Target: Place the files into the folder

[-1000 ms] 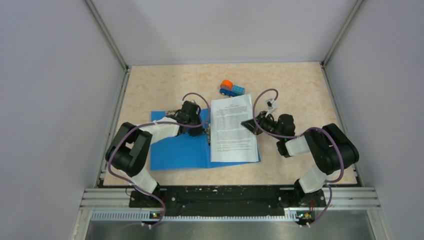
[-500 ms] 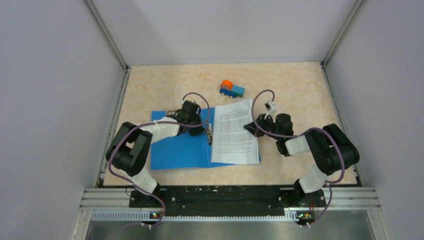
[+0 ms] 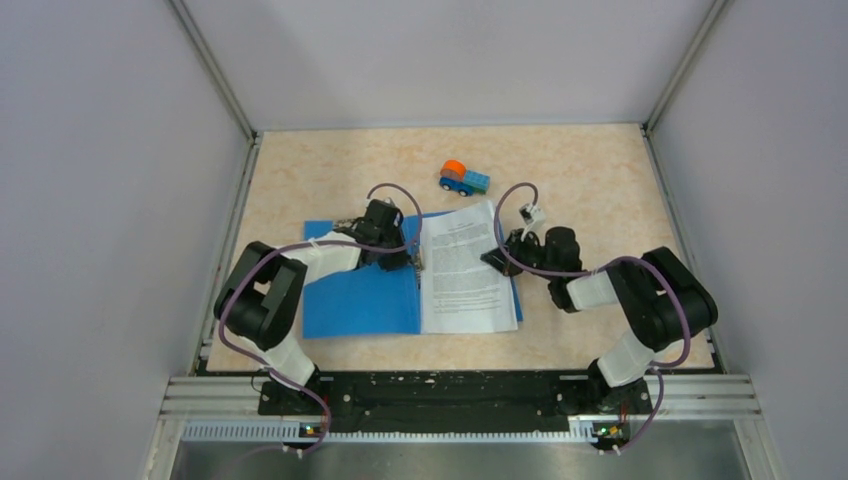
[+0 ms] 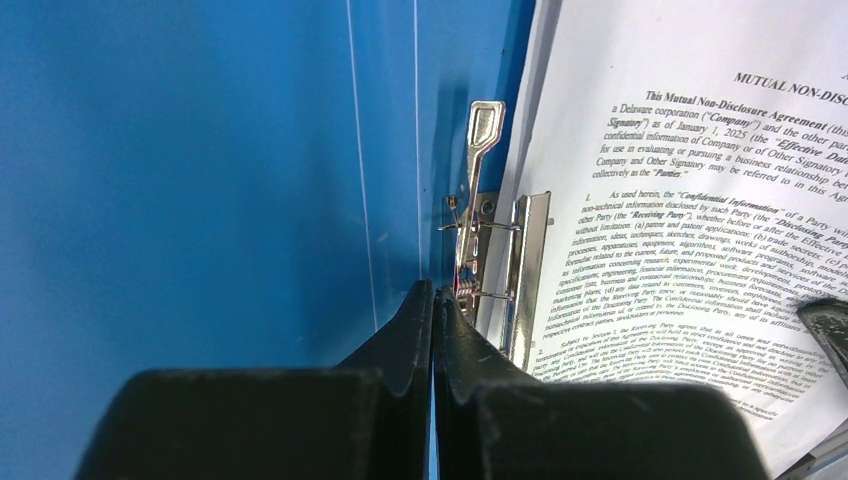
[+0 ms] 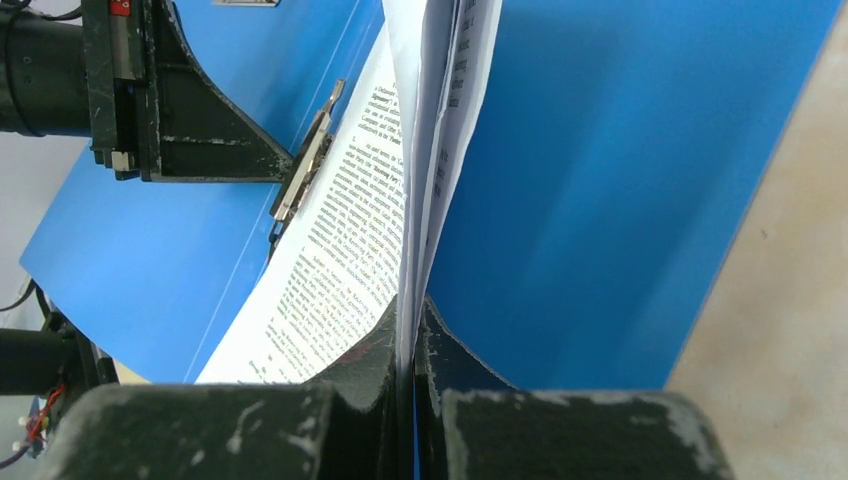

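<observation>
The blue folder (image 3: 360, 305) lies open on the table. The files (image 3: 462, 280), printed white sheets, lie on its right leaf beside the metal clip (image 4: 520, 270). My left gripper (image 3: 410, 262) is shut, its tips (image 4: 433, 292) on the folder's spine against the clip's near end; nothing shows between them. My right gripper (image 3: 490, 258) is shut on the right edge of the files (image 5: 340, 250) and holds that edge lifted off the blue leaf (image 5: 600, 180), so the sheets bow. The clip (image 5: 305, 165) and the left gripper (image 5: 200, 130) show in the right wrist view.
A small blue-and-orange toy truck (image 3: 464, 178) stands on the table behind the folder. Grey walls (image 3: 120, 200) enclose the table on three sides. The arms' bases sit on a black rail (image 3: 440, 390) at the near edge.
My right gripper has moved a little nearer with the sheets' edge. The stack has slid nearer and skewed, its top edge lower. The left gripper has hardly moved.
</observation>
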Robot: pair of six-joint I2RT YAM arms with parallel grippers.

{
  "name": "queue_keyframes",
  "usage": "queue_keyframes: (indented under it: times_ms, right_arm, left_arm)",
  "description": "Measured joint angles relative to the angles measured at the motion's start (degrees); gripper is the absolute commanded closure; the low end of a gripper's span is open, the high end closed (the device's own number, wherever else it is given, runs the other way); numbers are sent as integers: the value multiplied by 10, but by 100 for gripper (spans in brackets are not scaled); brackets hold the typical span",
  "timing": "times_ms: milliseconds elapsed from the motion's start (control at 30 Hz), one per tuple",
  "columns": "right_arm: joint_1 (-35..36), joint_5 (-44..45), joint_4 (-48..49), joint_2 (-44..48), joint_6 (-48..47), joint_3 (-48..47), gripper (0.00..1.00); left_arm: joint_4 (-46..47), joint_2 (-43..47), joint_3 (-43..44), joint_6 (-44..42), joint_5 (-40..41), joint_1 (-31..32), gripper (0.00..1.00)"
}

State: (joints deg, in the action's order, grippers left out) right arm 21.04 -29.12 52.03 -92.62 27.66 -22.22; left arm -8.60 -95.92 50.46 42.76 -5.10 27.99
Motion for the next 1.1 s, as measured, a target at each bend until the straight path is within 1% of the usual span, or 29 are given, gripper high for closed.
queue_keyframes:
  times_ms: [233,567,867,1100]
  right_arm:
    - [1,-7,-53,0,-37,-38,100]
    - [2,8,-145,-3,-71,-87,100]
    - [2,26,-199,-20,-82,-116,100]
    - [2,51,-214,-25,-85,-120,100]
  left_arm:
    - [-4,-13,17,-11,0,0,100]
    - [-22,-26,39,-26,0,1,100]
    - [-39,-31,53,-42,1,2,100]
    - [-53,-32,59,-52,2,2,100]
